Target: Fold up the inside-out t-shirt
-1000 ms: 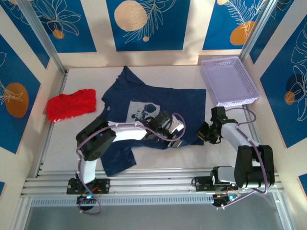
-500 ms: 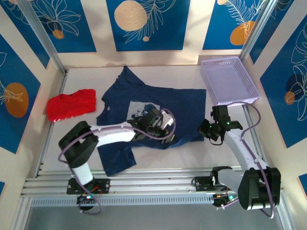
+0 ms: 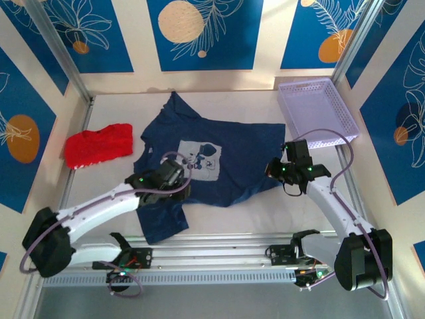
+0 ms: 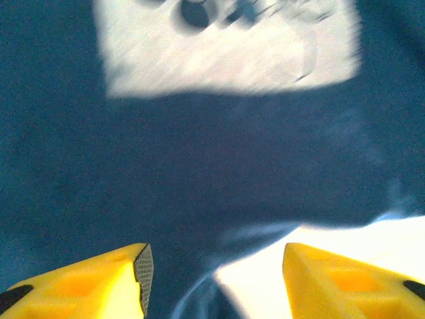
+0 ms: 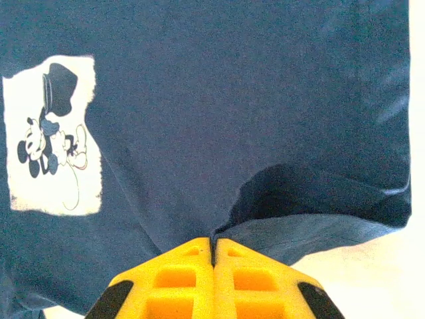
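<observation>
Pinching a raised hem fold of the dark navy short-sleeved cloth t-shirt (image 5: 199, 100), the right gripper (image 5: 212, 244) presses its yellow fingers tip to tip, presumably to carry that edge across. The left gripper (image 4: 216, 259), fingers apart and empty, hovers over the shirt, which lies spread print-up on the white table (image 3: 265, 106).

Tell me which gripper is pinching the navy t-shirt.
The right gripper, shut on a raised fold of the t-shirt near its edge. The left gripper hangs open over the cloth, holding nothing.

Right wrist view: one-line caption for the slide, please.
Right end effector shut, pinching a raised fold of the navy t-shirt near its edge.
</observation>
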Controlling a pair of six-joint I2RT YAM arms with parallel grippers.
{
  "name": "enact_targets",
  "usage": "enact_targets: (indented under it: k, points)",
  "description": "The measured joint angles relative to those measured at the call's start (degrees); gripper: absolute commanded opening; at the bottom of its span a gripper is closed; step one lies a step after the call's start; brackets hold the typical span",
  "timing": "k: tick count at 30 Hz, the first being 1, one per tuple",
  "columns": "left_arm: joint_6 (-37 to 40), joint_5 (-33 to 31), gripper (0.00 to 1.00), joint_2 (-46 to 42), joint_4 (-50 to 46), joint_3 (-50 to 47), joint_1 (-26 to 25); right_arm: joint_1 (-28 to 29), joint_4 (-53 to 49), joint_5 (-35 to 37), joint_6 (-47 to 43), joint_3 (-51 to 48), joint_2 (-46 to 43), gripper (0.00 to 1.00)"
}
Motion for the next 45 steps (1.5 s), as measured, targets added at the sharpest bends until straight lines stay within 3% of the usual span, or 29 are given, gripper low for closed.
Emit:
enact_targets:
  k: [9, 13, 18, 27, 35, 41, 45]
  points:
    - [-21.49, -1.31, 0.6, -14.64, -20.2, -12.79, 0.46, 0.09, 2.25, -0.72, -2.21, -0.07, -2.45, 0.0]
    - [-26.27, -1.05, 0.61, -15.08, -24.09, -13.79, 0.46, 0.09, 3.45, -1.84, -2.67, -0.15, -3.08, 0.0]
    - [-27.17, 0.94, 0.6, -10.54, -22.05, -15.32, 0.72, -0.85, 4.15, -2.78, -3.34, -0.87, -3.08, 0.0]
    - [-26.12, 4.76, 0.35, -5.64, -16.13, -16.28, 1.55, -1.49, 4.09, -3.28, -3.48, -0.96, -3.08, 0.0]
    - [-25.55, 4.66, 0.01, -6.8, -16.17, -16.94, 1.66, -1.53, 3.69, -3.23, -3.65, -0.96, -3.72, 0.0]
    - [-24.57, 3.93, 0.0, -9.7, -16.68, -17.07, 1.79, -2.1, 3.15, -2.78, -3.72, -0.92, -3.72, 0.0]
    - [-20.06, -1.44, 0.0, -11.85, -17.2, -11.15, 1.84, -5.01, 2.23, -2.38, -3.65, -0.11, -3.72, 0.0]
